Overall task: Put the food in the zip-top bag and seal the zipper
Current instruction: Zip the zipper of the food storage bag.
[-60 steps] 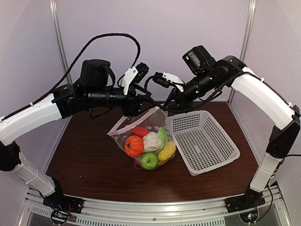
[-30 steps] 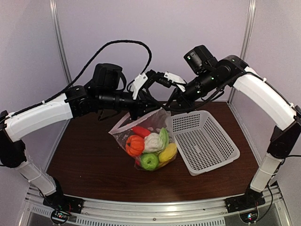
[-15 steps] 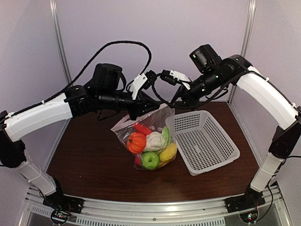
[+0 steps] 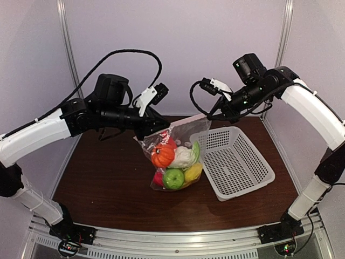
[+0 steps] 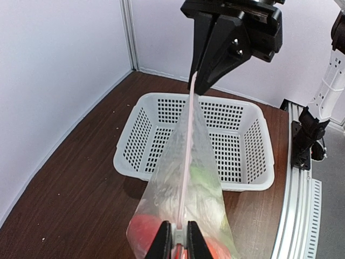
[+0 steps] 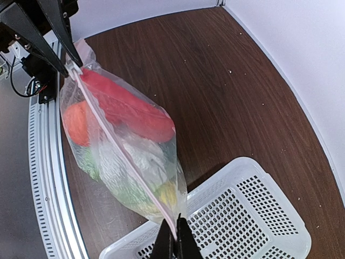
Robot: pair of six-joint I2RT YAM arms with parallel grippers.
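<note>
Both arms reach over the middle of the table (image 4: 102,178) and hold the zip-top bag (image 4: 180,137) between them by its top edge. The left gripper (image 5: 176,233) has its fingers closed on the slider of the zipper (image 6: 118,156), and the right gripper (image 6: 175,229) is closed on one end, on the side of the basket (image 4: 253,181). The zipper is stretched tight between the two grippers and runs roughly level. From both wrist cameras it looks like one thin pale line, with the two sides of the bag lying together.

The food is all inside the bag and hangs in its lower part. I can see a red pepper (image 6: 129,110) near the top, then an orange pumpkin (image 4: 162,156) beside a white cauliflower (image 4: 183,156), and under them a green apple (image 4: 173,178) and a yellow lemon (image 4: 193,172). The bag hangs above the centre of the table, and I cannot tell if its bottom touches the wood.

The white basket with holes stands on the right half of the table, just beside the bag, its long side turned a little toward the near right corner
</note>
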